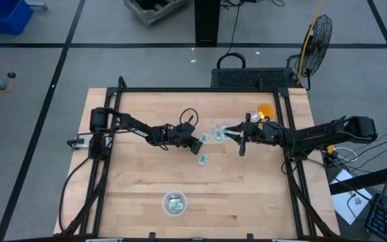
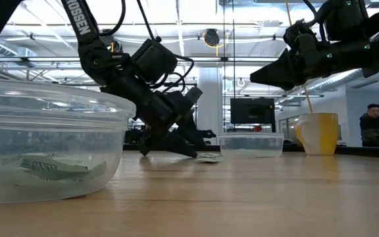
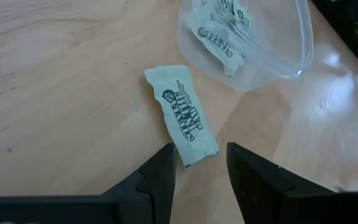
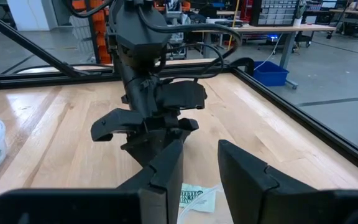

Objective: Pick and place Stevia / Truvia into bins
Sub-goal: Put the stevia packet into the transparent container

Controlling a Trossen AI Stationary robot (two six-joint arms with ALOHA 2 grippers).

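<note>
From above, the left gripper [image 1: 195, 139] sits low at mid-table beside a loose sachet [image 1: 205, 138], with another sachet [image 1: 202, 159] lying nearer the front. The far bowl [image 1: 220, 132] sits between the two arms, and the right gripper [image 1: 237, 136] hangs just beside it, near an orange cup [image 1: 266, 110]. The front bowl [image 1: 174, 203] already holds a few packets. So some sorting looks done, and at least two packets are left on the wood.

At table height, the near bowl [image 2: 45, 145] shows a packet in it. The left gripper [image 2: 176, 145] is down at the tabletop next to a sachet [image 2: 208, 157], and the right gripper [image 2: 275, 71] is raised above the far bowl [image 2: 251, 143]. What that bowl holds is hard to make out here.

From the left wrist, the fingers [image 3: 160, 180] are spread apart, empty, with one end of a sachet [image 3: 182, 115] between their tips. A bowl [image 3: 253, 37] with packets inside is cut off at the edge.

From the right wrist, the fingers [image 4: 166, 168] are spread too, holding nothing. A sachet [image 4: 194, 199] shows partly hidden between them.
</note>
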